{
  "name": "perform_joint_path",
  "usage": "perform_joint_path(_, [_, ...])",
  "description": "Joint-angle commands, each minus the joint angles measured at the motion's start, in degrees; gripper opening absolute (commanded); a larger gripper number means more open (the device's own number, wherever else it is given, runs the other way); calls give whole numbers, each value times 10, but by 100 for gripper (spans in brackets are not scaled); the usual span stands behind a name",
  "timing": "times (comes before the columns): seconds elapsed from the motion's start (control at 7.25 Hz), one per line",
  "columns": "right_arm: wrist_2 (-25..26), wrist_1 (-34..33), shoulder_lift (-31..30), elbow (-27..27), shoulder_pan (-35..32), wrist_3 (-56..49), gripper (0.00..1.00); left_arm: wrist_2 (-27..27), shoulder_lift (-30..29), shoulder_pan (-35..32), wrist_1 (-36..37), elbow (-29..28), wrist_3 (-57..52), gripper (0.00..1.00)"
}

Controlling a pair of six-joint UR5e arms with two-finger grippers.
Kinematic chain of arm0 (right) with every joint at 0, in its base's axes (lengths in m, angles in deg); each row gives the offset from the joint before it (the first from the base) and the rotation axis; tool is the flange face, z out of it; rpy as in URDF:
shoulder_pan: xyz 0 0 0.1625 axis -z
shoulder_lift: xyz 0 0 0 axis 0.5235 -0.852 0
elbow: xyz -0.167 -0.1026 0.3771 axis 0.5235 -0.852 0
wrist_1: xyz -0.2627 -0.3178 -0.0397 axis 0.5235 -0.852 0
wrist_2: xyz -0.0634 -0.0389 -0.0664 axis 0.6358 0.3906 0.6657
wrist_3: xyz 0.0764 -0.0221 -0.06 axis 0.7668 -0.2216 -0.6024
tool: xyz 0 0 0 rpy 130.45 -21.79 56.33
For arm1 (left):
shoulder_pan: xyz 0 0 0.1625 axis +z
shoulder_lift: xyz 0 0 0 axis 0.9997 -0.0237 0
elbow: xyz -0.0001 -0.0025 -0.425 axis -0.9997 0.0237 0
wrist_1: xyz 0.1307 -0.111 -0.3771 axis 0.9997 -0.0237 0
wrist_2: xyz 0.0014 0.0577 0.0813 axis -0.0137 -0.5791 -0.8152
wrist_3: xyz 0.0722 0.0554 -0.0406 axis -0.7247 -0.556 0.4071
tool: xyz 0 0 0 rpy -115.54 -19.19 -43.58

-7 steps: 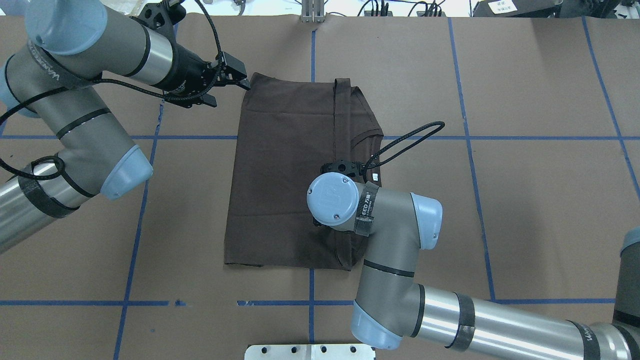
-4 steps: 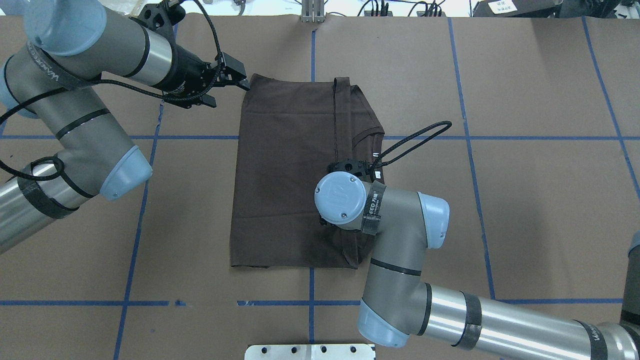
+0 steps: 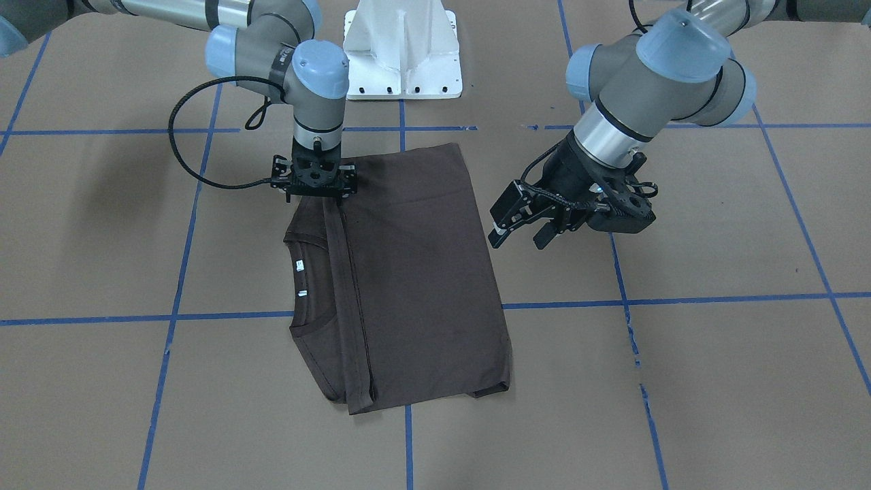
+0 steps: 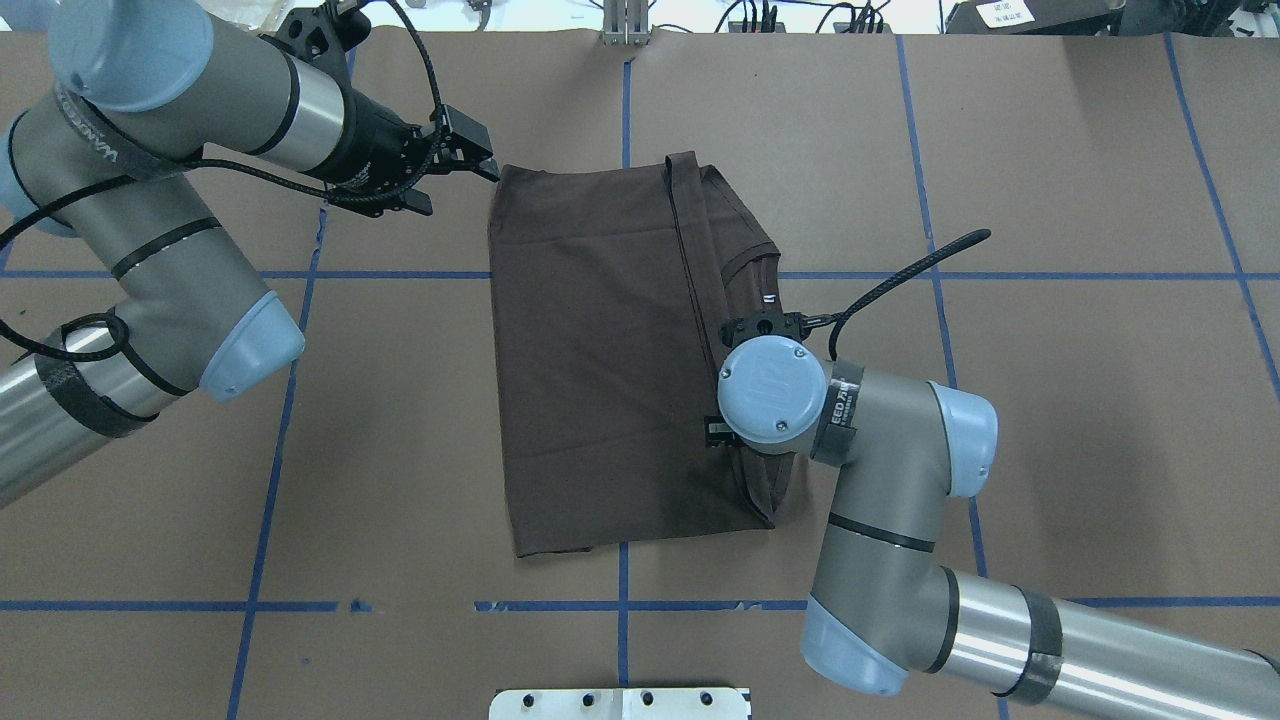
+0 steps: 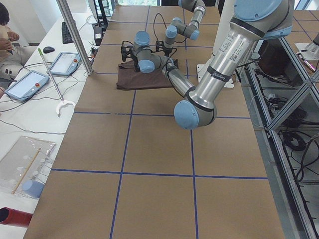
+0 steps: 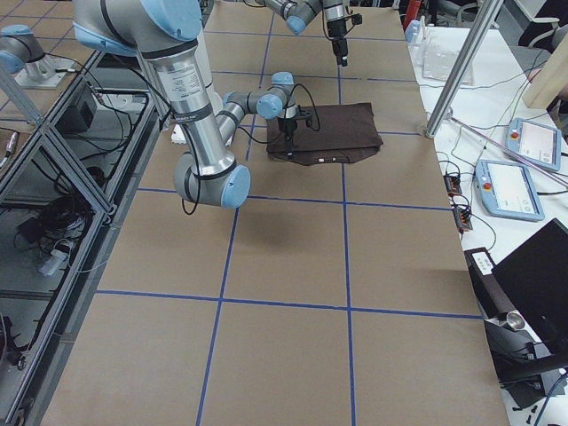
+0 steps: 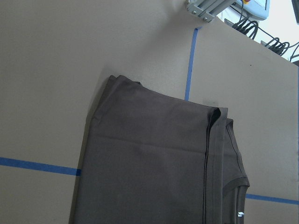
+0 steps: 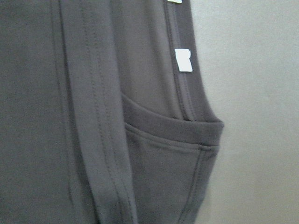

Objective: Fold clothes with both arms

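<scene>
Shirt [image 4: 600, 340] is folded into a long rectangle, flat on the table [image 4: 1050, 400] mid-span, lying across the centre tape [image 4: 622, 570] and slightly skewed to the grid. Collar [image 3: 291, 235] and two white labels [image 3: 297, 265] are exposed along the edge on the robot's right. A doubled seam strip [image 3: 350, 286] runs the shirt's length just inboard of them.

Right gripper [image 3: 320, 196] points straight down onto the seam strip at the shirt's robot-side end, touching the fabric. It is open, not clamped on the cloth. The right wrist cam is filled with shirt [image 8: 46, 116]: strip, collar curve, one label.

Left gripper [image 4: 465, 190] has its jaws apart with nothing in them. It is tilted, off the cloth, just beside the shirt's far corner on the robot's left. The front view agrees: fingers [image 3: 500, 231] are spread, near the shirt edge, not touching. The left wrist cam looks down at the shirt's far end [image 7: 149, 158] and the tape.

White base [image 3: 401, 54] sits at the robot-side edge, apart from the shirt.
</scene>
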Motion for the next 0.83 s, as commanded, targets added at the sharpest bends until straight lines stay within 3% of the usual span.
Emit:
perform_joint_path(0.0, [-1, -11, -36, 34, -19, -32, 100, 0, 0, 0, 0, 1, 1, 88])
perform_joint_path(0.14, [0, -11, -62, 40, -27, -48, 100, 0, 0, 0, 0, 1, 1, 88])
perform_joint_path(0.28, [0, -8, -127, 88, -42, -87, 100, 0, 0, 0, 0, 1, 1, 88])
perform_joint_path(0.41, [-2, -11, -138, 123, -50, -110, 100, 0, 0, 0, 0, 2, 1, 88])
perform_joint_path(0.69, [-2, -12, -102, 120, -39, -90, 100, 0, 0, 0, 1, 6, 7, 88])
